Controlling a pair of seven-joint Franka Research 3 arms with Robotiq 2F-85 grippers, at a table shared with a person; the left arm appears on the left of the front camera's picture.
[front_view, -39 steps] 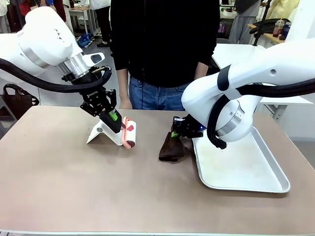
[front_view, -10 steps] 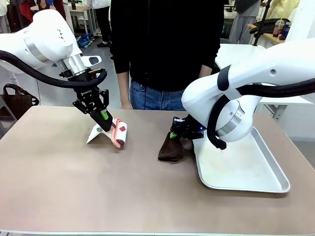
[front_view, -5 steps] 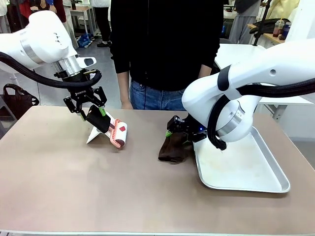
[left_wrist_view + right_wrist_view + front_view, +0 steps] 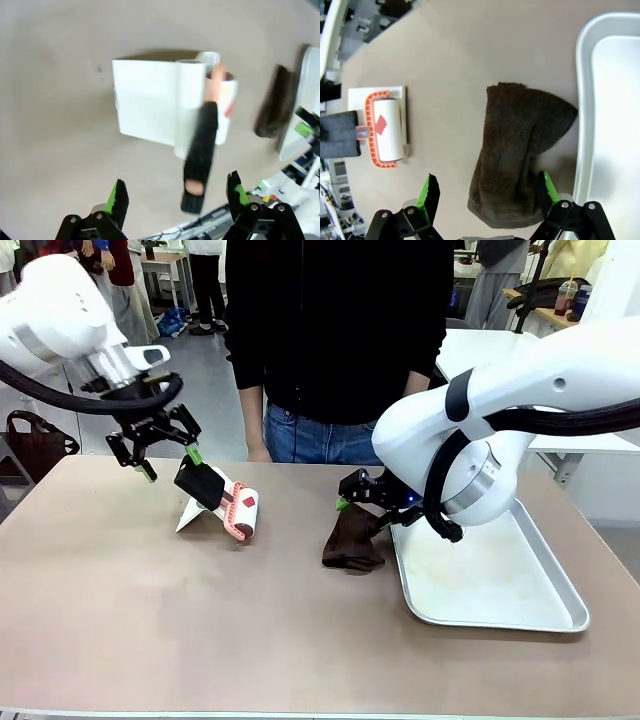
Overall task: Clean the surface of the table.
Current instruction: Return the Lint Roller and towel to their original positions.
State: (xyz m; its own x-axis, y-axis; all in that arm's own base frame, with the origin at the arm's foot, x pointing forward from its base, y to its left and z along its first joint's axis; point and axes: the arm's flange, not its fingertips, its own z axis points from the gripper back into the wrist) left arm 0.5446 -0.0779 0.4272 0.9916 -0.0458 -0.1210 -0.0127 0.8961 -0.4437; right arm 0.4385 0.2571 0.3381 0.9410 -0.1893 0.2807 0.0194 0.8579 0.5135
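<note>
The brownish-beige table [image 4: 200, 630] fills the foreground. A lint roller [image 4: 238, 508] with a black handle [image 4: 199, 480] leans on its white stand [image 4: 190, 515] at the back left. My left gripper [image 4: 170, 462] hangs open just up and left of that handle, holding nothing. In the left wrist view the handle [image 4: 199, 150] lies between and beyond the open fingers [image 4: 118, 201]. A crumpled brown cloth [image 4: 352, 540] lies beside the tray. Just above it, my right gripper [image 4: 362, 502] is open; in the right wrist view the cloth [image 4: 520, 150] rests flat under the spread gripper [image 4: 487, 191].
A shallow silver tray [image 4: 500, 612] sits at the right, its rim touching the cloth. A person in a black top [image 4: 330, 330] stands at the far edge behind the roller and cloth. The near half of the tabletop is bare.
My left gripper opened off the roller's handle and drew away to the left. The right gripper opened, released the brown cloth and rose slightly; the cloth slumped on the table.
</note>
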